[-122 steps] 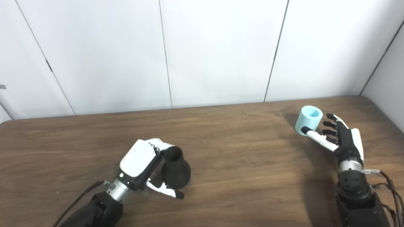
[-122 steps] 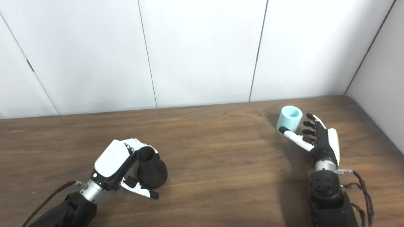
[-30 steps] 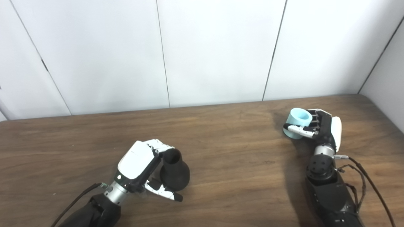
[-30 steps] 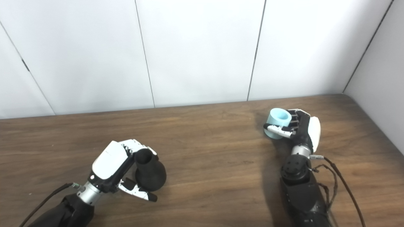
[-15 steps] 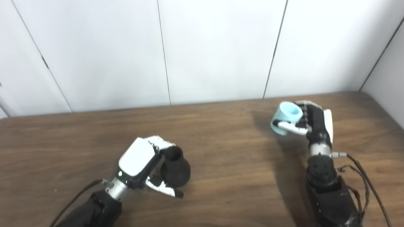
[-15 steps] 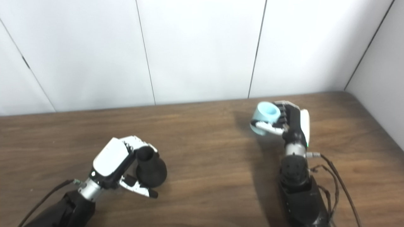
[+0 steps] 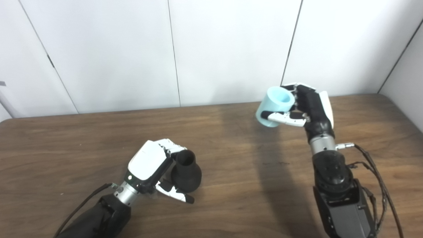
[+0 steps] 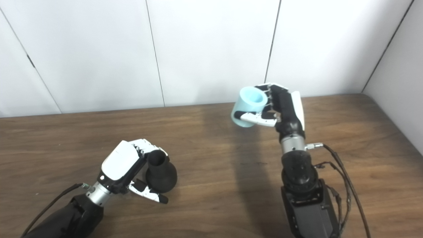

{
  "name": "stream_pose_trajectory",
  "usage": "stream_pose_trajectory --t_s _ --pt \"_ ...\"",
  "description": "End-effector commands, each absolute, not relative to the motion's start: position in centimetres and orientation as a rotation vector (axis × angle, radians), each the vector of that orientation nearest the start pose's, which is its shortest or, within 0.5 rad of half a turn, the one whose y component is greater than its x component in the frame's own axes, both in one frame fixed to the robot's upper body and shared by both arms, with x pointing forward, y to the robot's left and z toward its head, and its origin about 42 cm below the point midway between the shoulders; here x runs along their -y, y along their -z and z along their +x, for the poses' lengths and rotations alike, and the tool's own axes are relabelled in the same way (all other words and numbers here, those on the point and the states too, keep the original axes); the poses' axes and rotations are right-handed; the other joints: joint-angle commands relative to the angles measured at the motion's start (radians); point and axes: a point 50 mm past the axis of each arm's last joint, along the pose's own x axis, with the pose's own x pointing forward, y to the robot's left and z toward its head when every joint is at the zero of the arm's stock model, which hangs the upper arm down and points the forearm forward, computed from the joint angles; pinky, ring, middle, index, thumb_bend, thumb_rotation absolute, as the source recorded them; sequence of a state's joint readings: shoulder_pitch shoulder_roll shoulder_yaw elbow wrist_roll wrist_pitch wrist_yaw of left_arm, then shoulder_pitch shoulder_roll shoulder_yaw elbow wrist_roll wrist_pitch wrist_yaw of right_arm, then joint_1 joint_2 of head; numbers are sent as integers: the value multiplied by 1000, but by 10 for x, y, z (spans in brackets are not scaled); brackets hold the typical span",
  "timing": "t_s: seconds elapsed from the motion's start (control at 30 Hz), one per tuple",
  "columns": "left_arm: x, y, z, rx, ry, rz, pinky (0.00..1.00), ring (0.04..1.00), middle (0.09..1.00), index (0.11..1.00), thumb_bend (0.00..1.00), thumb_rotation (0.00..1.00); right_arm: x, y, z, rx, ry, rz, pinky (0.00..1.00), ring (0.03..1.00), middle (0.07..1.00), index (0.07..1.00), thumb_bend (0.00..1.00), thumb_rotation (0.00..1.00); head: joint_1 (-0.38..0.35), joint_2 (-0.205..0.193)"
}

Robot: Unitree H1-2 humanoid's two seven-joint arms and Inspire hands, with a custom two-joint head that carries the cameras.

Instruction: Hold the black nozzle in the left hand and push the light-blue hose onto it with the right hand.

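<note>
The black nozzle [image 7: 185, 172], a flared funnel shape with its narrow open neck pointing up, stands on the brown table [image 7: 231, 155] at lower left. My left hand [image 7: 155, 168] is wrapped around it, fingers behind the neck and thumb in front near the base. The light-blue hose [image 7: 275, 106] is a short, wide hollow cylinder, tilted with its open end facing up and to the right. My right hand [image 7: 305, 110] is shut on it and carries it in the air above the table's right half, well apart from the nozzle.
White wall panels [image 7: 228, 49] rise right behind the table's far edge. Black cables [image 7: 373, 178] hang from my right forearm. Another cable [image 7: 86, 201] trails from my left wrist. Bare wood lies between the two hands.
My right hand has lifted the light-blue hose off the table and carried it up and to the left. The left hand stays on the nozzle, nearly still.
</note>
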State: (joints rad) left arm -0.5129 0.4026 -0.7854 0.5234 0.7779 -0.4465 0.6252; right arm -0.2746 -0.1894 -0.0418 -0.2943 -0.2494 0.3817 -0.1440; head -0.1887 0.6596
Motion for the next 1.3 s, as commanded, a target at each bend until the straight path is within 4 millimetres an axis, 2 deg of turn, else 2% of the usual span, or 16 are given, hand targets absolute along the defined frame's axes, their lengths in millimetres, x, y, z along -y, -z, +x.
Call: stream_pose_trajectory --t_s 0.0,0.2,0.4,0.67,0.93,1.27 --pt "-149 7 284 465 603 937 595 467 459 502 505 0 261 -286 340 425 251 -431 307 394 459 548 512 0 -1 -1" --pt "-147 8 284 465 604 936 593 463 459 505 504 0 256 -282 339 465 213 -459 331 413 460 535 516 0 5 1" --pt "-146 12 285 406 649 931 604 466 460 498 505 0 239 -277 334 498 162 -481 325 412 467 530 517 0 7 -3" --pt "-143 12 285 387 674 927 611 473 450 503 504 0 211 -284 322 541 91 -433 286 402 455 529 516 0 12 -1" --pt "-142 12 282 392 681 923 616 475 450 502 504 0 194 -287 309 557 58 -343 301 401 462 540 513 0 35 11" --pt "-143 10 280 398 684 920 611 466 449 510 504 0 170 -300 299 576 51 -322 304 404 466 532 514 0 34 18"
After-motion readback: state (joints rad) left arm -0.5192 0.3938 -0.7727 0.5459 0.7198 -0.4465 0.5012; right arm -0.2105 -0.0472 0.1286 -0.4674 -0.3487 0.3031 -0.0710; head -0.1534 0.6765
